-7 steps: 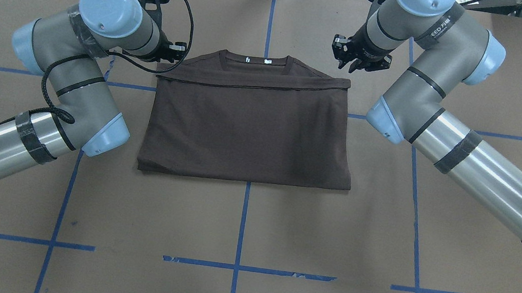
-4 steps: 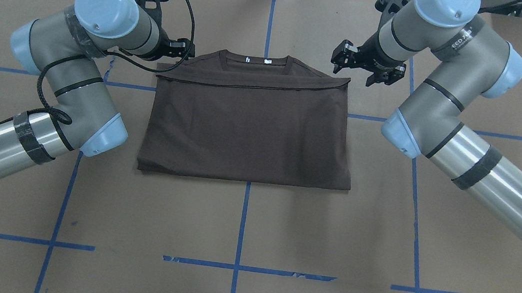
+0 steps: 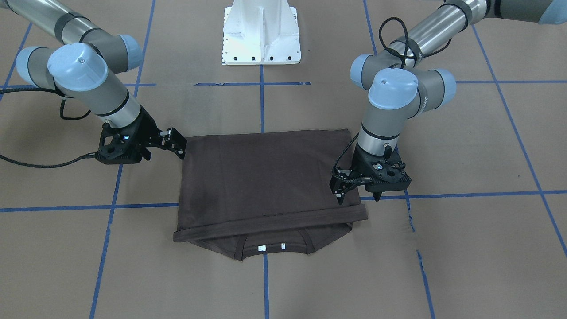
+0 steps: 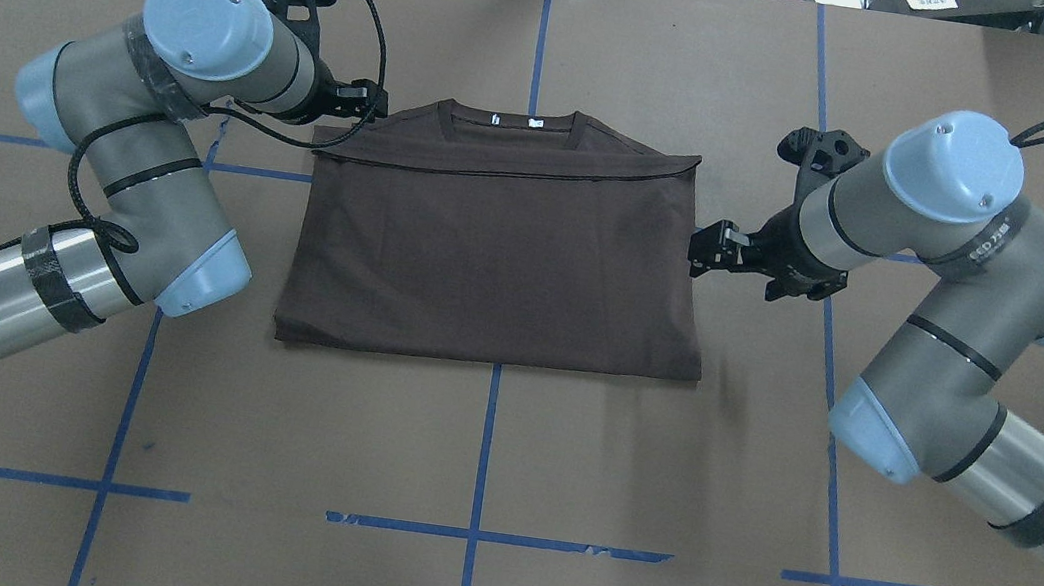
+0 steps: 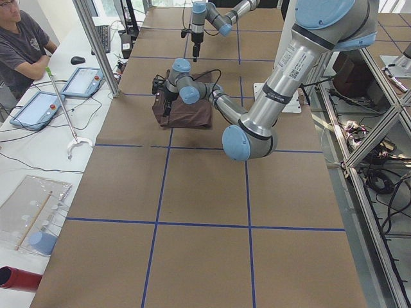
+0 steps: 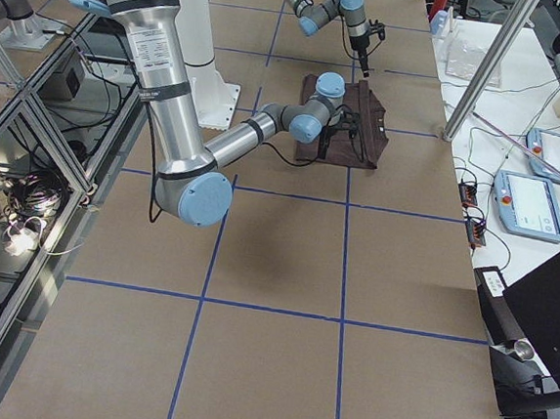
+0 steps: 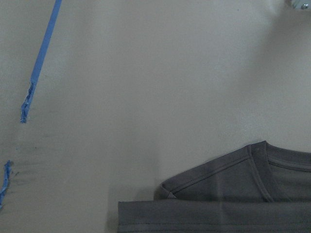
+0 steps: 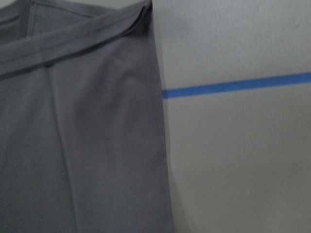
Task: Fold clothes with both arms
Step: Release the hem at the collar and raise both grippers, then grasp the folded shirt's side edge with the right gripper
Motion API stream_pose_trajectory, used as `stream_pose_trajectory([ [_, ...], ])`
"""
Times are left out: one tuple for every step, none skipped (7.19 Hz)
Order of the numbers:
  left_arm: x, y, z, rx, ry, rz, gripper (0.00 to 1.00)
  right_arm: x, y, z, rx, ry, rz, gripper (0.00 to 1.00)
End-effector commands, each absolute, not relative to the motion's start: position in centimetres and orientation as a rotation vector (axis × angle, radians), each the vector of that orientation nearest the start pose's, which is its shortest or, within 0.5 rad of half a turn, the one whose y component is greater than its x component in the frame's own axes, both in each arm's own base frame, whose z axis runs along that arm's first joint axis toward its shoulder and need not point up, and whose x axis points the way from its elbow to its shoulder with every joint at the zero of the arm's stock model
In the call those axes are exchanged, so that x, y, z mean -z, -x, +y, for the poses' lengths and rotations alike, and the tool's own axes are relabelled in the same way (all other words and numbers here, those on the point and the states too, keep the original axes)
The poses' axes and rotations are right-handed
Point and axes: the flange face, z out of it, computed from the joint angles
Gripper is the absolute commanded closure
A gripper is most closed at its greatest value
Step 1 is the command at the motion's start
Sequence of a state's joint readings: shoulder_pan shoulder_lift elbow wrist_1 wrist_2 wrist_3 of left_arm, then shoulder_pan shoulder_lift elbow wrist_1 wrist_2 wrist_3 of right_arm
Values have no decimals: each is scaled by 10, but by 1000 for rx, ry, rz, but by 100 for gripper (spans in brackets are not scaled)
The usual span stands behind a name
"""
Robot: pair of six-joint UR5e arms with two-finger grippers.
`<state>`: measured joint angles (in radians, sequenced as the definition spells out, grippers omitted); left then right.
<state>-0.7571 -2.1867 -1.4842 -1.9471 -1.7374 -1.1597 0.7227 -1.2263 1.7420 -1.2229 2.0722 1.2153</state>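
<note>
While the folded shirt (image 3: 266,177) lies mid-frame in the front view, the left gripper (image 3: 356,196) stands spread-jawed at its lower right and the right gripper (image 3: 163,149) likewise at its upper left.

Overhead and front cameras face oppositely; both share T-shirt (image 4: 497,249).

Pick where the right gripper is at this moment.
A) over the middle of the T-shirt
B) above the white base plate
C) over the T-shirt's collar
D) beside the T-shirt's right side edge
D: in the overhead view the right gripper sits just off the right side edge of the folded T-shirt, about halfway along it, with its jaws apart.
</note>
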Motion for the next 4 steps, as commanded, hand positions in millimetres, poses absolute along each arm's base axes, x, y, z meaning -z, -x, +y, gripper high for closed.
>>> stream_pose_trajectory([
  [-291, -445, -580, 245, -370, 847, 0, -361, 452, -428, -62, -48, -917, 0],
  [-291, -445, -580, 247, -372, 848, 0, -365, 456, -428, -61, -43, -909, 2],
  [-290, -444, -579, 246, -371, 850, 0, -369, 458, -430, -62, -40, -902, 9],
  [-290, -443, -580, 248, -373, 849, 0, -367, 467, -436, -59, -42, -899, 9],
])
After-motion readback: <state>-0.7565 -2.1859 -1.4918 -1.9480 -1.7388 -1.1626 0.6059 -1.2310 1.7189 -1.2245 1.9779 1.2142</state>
